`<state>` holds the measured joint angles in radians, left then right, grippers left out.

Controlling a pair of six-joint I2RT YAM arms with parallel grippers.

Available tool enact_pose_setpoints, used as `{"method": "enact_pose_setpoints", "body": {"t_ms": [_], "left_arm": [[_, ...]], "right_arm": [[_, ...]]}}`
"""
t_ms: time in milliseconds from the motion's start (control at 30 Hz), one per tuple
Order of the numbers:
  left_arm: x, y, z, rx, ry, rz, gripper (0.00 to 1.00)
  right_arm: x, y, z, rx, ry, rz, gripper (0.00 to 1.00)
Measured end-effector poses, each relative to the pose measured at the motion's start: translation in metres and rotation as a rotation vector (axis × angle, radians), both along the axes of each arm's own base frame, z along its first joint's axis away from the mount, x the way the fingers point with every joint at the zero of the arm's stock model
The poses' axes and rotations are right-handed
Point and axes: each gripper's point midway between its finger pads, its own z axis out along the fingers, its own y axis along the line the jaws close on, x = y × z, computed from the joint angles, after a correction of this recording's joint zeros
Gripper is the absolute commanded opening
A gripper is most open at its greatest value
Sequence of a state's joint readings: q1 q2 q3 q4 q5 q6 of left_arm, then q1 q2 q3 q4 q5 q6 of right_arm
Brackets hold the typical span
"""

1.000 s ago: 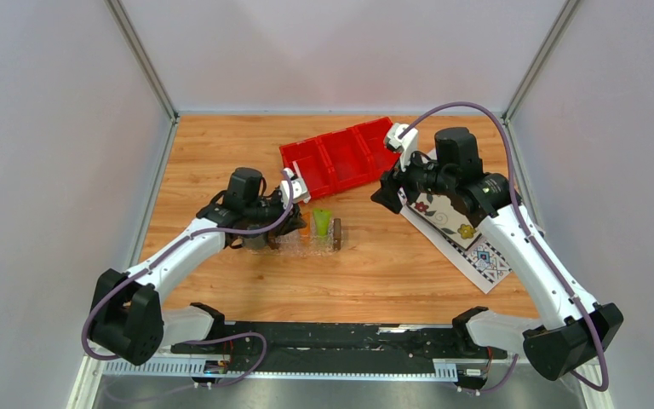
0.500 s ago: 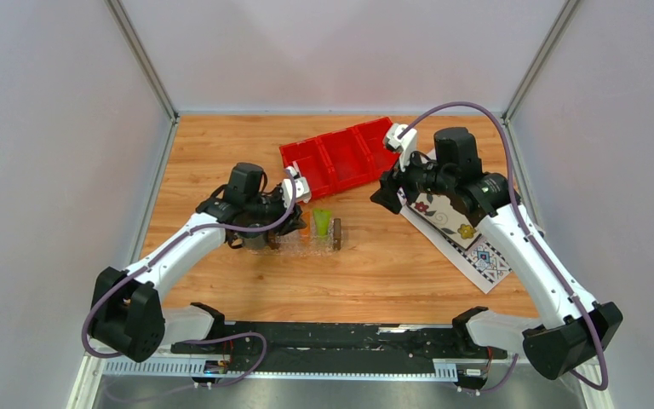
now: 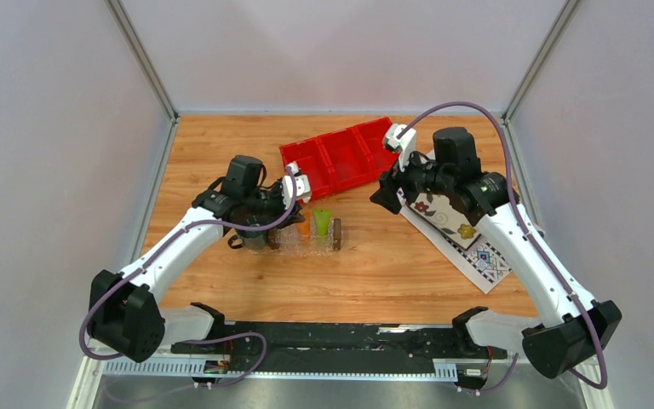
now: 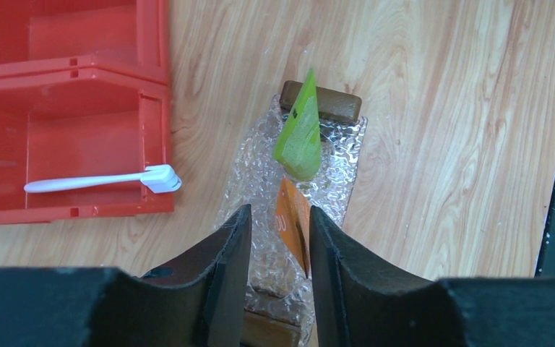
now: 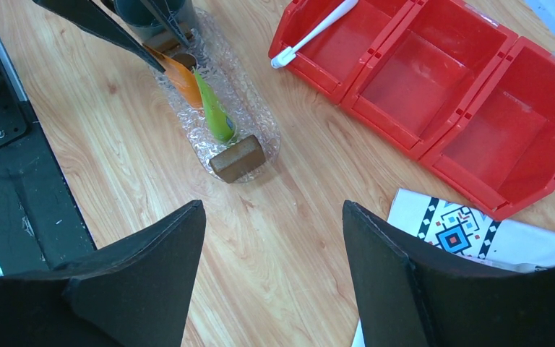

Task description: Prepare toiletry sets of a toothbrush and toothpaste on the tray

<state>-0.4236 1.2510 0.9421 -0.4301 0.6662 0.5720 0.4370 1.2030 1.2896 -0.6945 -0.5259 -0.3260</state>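
My left pincer [image 4: 278,214] is half open and holds nothing. The orange tube [image 4: 294,228] leans just below its tips. If I bump it, it could tip off the tray [image 4: 256,170].

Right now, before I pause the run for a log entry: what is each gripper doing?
Left gripper: open, fingers straddling the orange toothpaste tube on the tray, not clamping it.
Right gripper: open, holding nothing.

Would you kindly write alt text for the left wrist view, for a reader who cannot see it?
The left gripper, jaws apart, hangs over a clear tray holding a green toothpaste tube and an orange tube. A white toothbrush lies in the red bin.
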Motion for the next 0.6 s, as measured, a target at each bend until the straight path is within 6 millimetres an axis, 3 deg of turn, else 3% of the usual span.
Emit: {"method": "enact_pose_setpoints", "body": {"t_ms": [233,367,600], "left_arm": [[-0.01,0.0,-0.002,0.023,-0.002,-0.077,0.36],[-0.015,0.001,-0.006,0.043,0.003,-0.121,0.27],[-0.013,0.0,-0.005,0.064,-0.019,-0.167,0.19]], "right_arm": [[0.0,0.0,0.0,0.0,0.0,0.001,0.74],[0.0,0.0,0.0,-0.001,0.001,0.001,0.74],[0.0,0.0,0.0,-0.001,0.001,0.001,0.74]]}}
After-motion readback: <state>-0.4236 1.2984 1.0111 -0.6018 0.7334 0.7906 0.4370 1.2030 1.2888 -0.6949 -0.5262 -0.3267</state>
